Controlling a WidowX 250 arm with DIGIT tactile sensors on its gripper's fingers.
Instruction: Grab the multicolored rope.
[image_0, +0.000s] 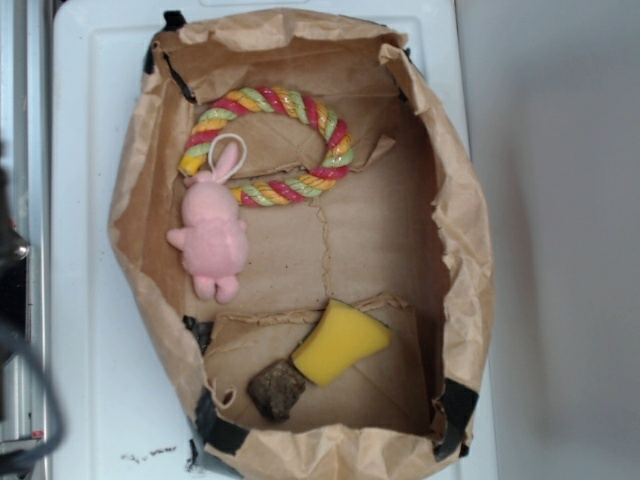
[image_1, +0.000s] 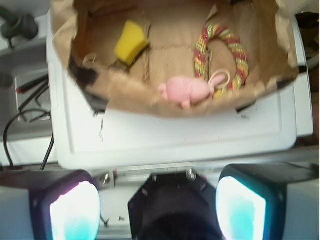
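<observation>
**Rope grab: nothing started yet**

White tabletop (image_0: 90, 200) with a crumpled brown paper bag liner (image_0: 465, 230) spread on it. The thick twisted red, yellow and green rope ring (image_0: 300, 105) lies flat at its far end, untouched. The pink plush bunny (image_0: 212, 235) touches the ring's edge, so that side is crowded. The gripper (image_1: 157, 200) is spread wide, empty, well short of the bag. Whole approach and grasp remain.

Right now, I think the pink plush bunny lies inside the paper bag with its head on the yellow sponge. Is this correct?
Not quite. The pink plush bunny is inside the paper bag, but its head lies on the multicolored rope, not the yellow sponge. The sponge sits apart, at the bag's other end. The exterior view shows this clearly.
</observation>
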